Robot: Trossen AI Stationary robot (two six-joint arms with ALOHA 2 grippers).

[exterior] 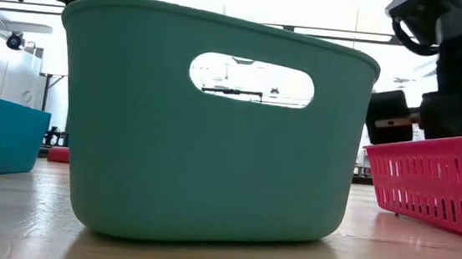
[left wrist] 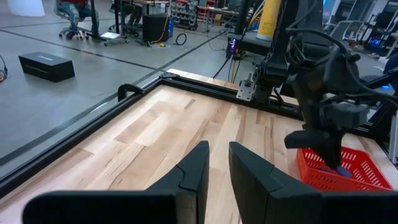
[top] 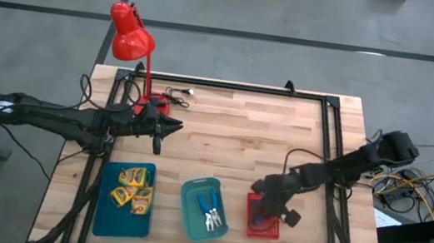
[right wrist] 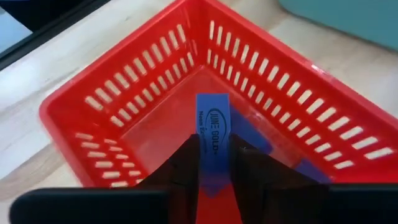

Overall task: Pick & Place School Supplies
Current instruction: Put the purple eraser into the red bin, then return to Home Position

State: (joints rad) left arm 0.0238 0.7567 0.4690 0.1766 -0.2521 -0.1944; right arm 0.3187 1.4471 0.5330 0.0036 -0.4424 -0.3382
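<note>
My right gripper (right wrist: 214, 149) hangs over the red basket (right wrist: 124, 81) at the table's near right, shut on a small blue-purple block (right wrist: 212, 124) with printed letters. More such blocks (right wrist: 258, 142) lie on the basket's floor. Yellow-green crayon boxes (top: 133, 188) lie in the teal tray (top: 104, 216). Blue-handled pliers (top: 209, 211) lie in the green basket (top: 188, 210). My left gripper (top: 161, 128) waits above the table's far left, near the lamp's base, its fingers (left wrist: 199, 165) a narrow gap apart with nothing between them. My right gripper pinches the block between its two fingers, which hold its near part at its two long sides (right wrist: 211, 146). The fingers slant down from the table's right, and the block lies along them, sticking out past their tips. It hangs inside the basket's walls, above the floor.
A red desk lamp (top: 132, 35) stands at the far left, with a cable (top: 177, 94) beside its base. A black frame (top: 230, 86) runs along the table's far and side edges. Bare wood lies in the table's middle and far right.
</note>
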